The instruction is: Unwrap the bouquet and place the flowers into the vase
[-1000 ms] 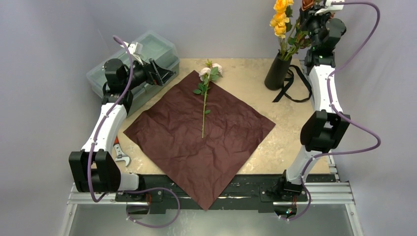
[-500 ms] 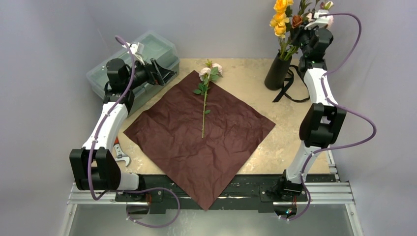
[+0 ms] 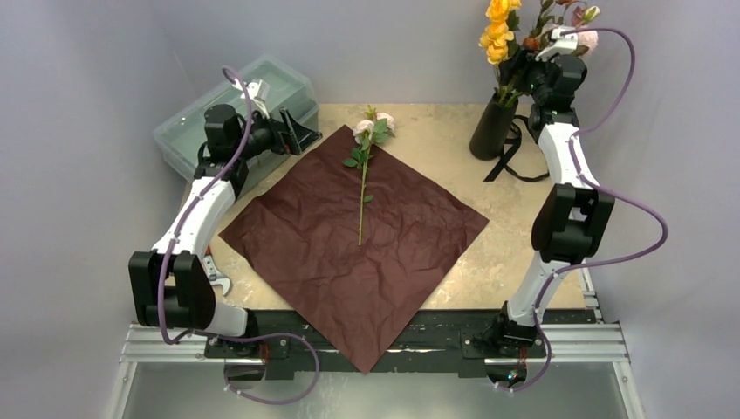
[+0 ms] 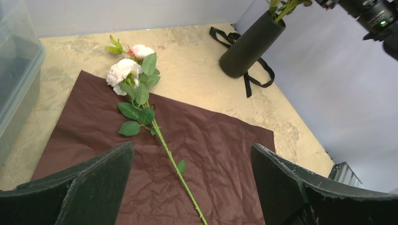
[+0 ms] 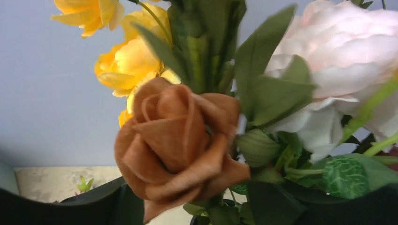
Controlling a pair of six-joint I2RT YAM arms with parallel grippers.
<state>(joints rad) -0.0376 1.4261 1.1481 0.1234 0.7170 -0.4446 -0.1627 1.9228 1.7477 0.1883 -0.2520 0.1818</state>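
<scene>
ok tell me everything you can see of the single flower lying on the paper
The lone flower is a long thin green stem with several leaves, a cream-white bloom, a smaller pink one and a green sprig on top. It lies flat on the dark maroon paper, stem end near its middle, heads at the far corner, reaching onto the beige table.

Shows matte black on the tall cylindrical vase [image 3: 493, 128], yellow, rust-brown and pale pink on its blooms [image 5: 178, 140], plain dark maroon on the crinkled paper sheet [image 3: 349, 253].

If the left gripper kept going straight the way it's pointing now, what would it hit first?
Most likely the vase of flowers at the back right, or the right arm beside it. The left gripper is pointed nearly level that way, though depth is hard to judge.
</scene>
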